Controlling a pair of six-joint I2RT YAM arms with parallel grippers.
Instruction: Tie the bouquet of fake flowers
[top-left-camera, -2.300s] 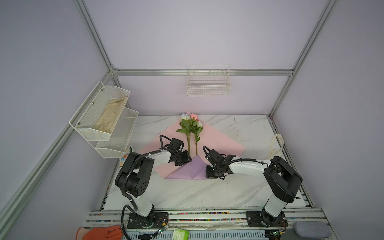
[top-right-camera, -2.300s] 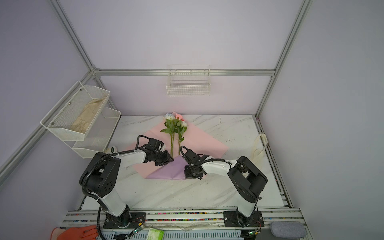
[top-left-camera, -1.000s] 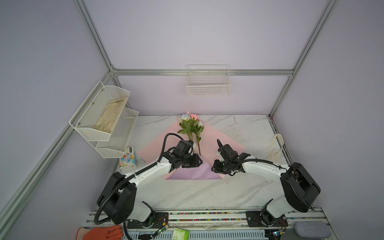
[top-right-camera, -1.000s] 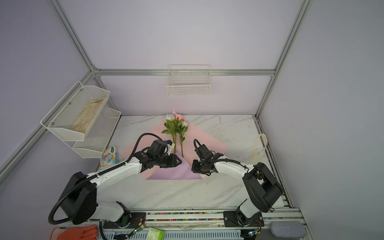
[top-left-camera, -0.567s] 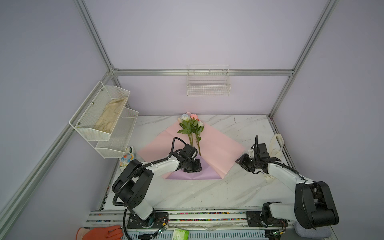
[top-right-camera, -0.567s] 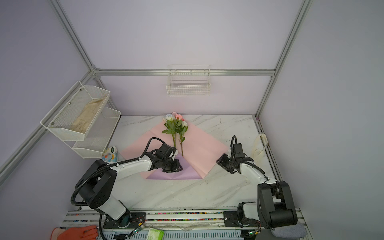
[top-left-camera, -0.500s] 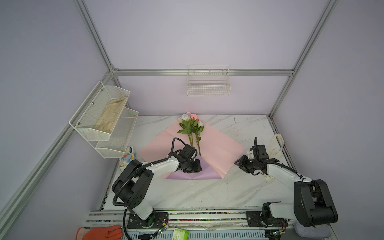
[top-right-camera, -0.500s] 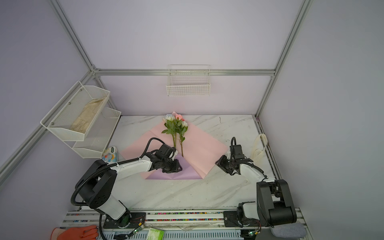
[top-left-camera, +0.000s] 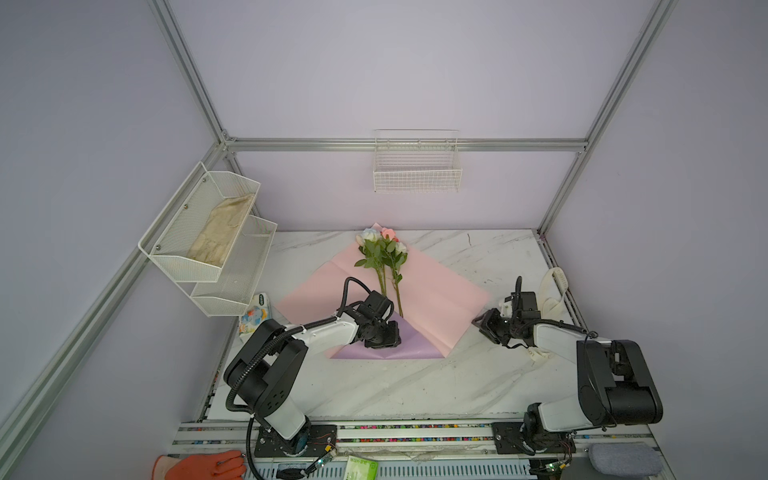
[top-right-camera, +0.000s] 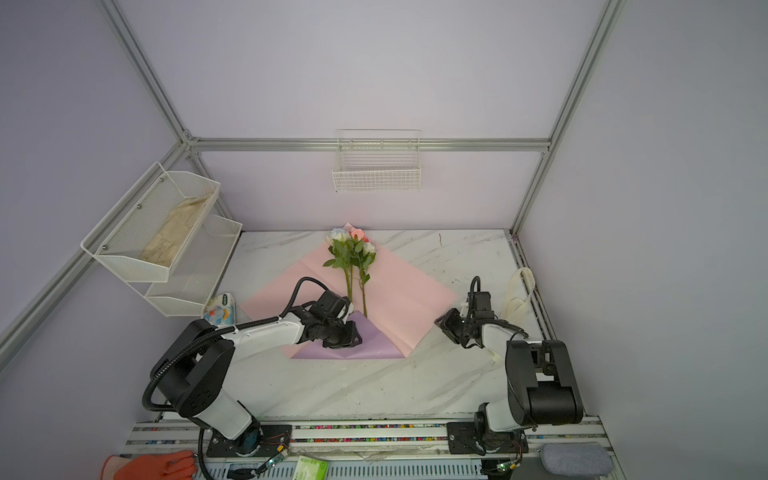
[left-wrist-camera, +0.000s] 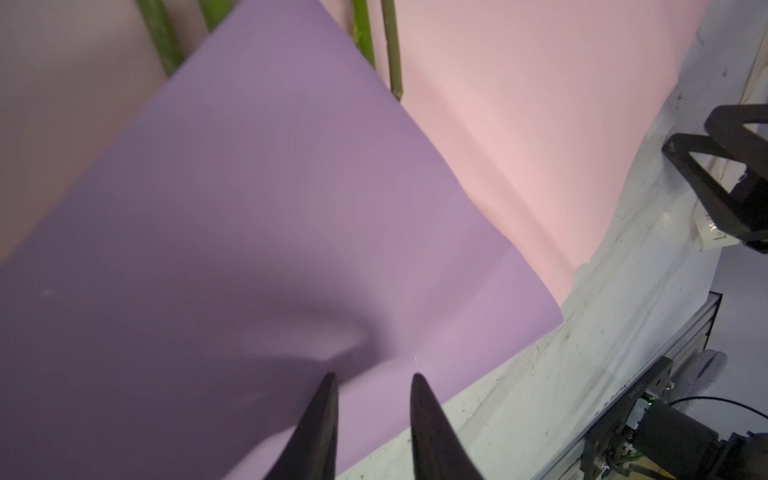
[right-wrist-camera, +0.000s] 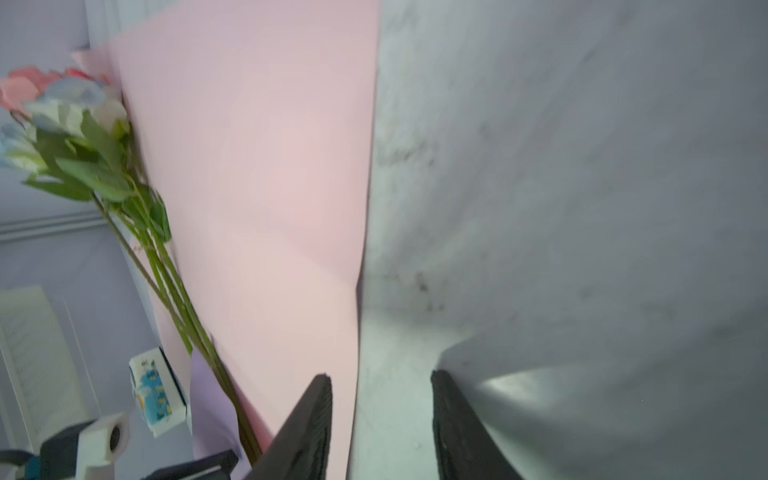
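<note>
Plainly, the bouquet (top-left-camera: 383, 259) is lying flat in the upper centre of both top views, its heads pointing toward the back wall and its stems running down toward mid-frame, on a pink paper sheet (top-left-camera: 440, 299) that is spreading like a diamond over the marble table (top-left-camera: 415, 386); the sheet's near corner is folding up as a lilac flap (top-left-camera: 415, 347), and in the left wrist view the green stems (left-wrist-camera: 160, 41) are slipping under its top edge, so the flap is likely serving to cover the stem ends before the sides are wrapped over; the left gripper (left-wrist-camera: 372, 376) is sitting low over this flap at centre frame, its jaws standing a little apart with nothing between them, and it is probably pinning the fold down so that it is not springing back, though whether the tips are actually touching the paper I cannot tell; the right gripper (right-wrist-camera: 379, 374) is hanging at the sheet's right-hand corner, right of centre in both top views, its jaws standing well apart and gripping nothing, one finger lying over the pink paper and the other over bare marble with the paper's edge running between them, which is looking like a line-up for pinching that corner; a cream ribbon (top-left-camera: 559, 279) is lying at the table's right edge just beside the right arm, waiting untouched for the tying.
</note>
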